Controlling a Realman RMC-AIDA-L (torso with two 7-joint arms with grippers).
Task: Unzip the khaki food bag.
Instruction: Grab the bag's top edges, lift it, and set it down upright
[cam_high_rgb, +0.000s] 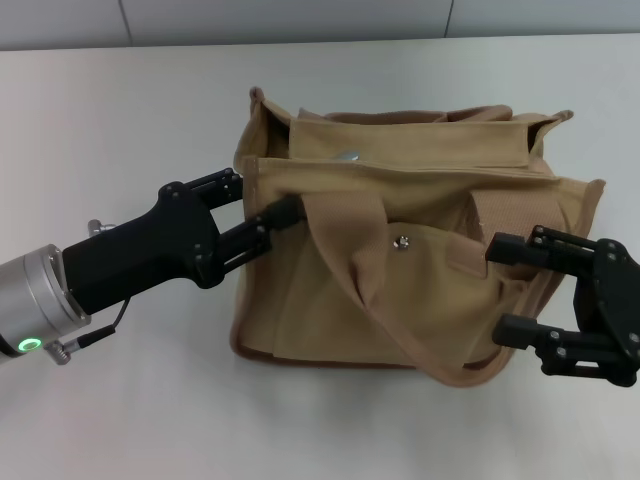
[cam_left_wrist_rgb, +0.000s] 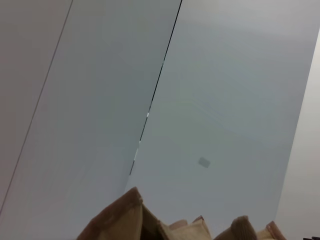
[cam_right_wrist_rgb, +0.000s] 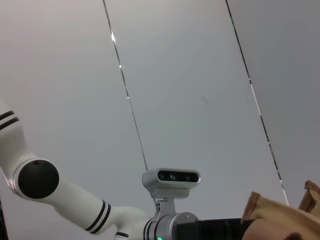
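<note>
We see the left claw (cam_high_rgb: 262, 213) spread apart at the left upper edge of the khaki food bag (cam_high_rgb: 330, 290), which sits mid-worktop (cam_high_rgb: 120, 110): boxy tan canvas, brown edging, wide handles (cam_high_rgb: 360, 260) drooping over a front pocket with a metal snap (cam_high_rgb: 403, 241). The right claw (cam_high_rgb: 508, 290) is splayed against its right side.

Khaki food bag (cam_high_rgb: 400, 250) sits between left gripper (cam_high_rgb: 262, 212) and right gripper (cam_high_rgb: 512, 288).

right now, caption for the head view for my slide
Left gripper at the khaki food bag's left end, right gripper open at its right end, on a white table.
</note>
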